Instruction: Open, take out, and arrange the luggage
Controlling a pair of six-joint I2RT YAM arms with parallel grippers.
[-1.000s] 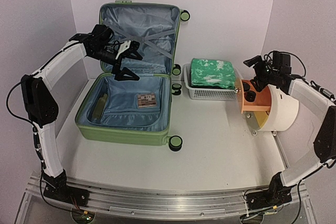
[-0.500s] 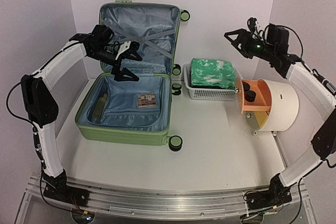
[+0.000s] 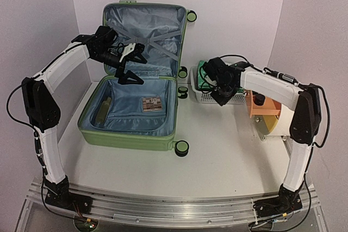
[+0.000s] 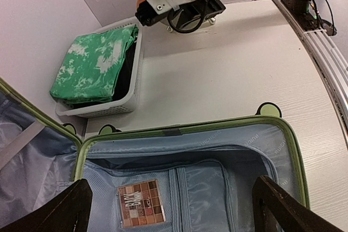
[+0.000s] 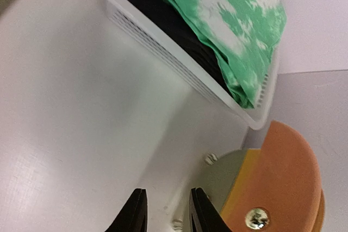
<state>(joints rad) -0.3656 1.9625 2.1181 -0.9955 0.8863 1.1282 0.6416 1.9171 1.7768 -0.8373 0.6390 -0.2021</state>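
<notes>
Scene from above: the luggage (image 3: 130,107), a light-green hard-shell case, lies open at the left rear of the table (image 3: 228,156). Its base is flat and its lid stands upright against the back wall, showing the grey-blue lining and crossed straps. A small eyeshadow palette (image 3: 152,103) rests on the lining of the base. A pale yellow-green object (image 3: 105,107), possibly a bottle, lies along the base's left wall.

The left gripper (image 3: 136,68) hangs above the hinge line between lid and base. Its fingers are spread wide and hold nothing.

To the right of the case, just beside its wheels, stands a white mesh basket (image 3: 202,96). It holds a folded green-and-white cloth (image 4: 95,69) laid over a dark garment.

The right gripper (image 3: 222,93) hovers over the front edge of the basket. In the right wrist view its fingers (image 5: 136,213) are drawn close, with a narrow empty gap between them.

Right of the basket sits a cream cylinder with an orange face (image 3: 266,111), partly hidden by the right arm.
</notes>
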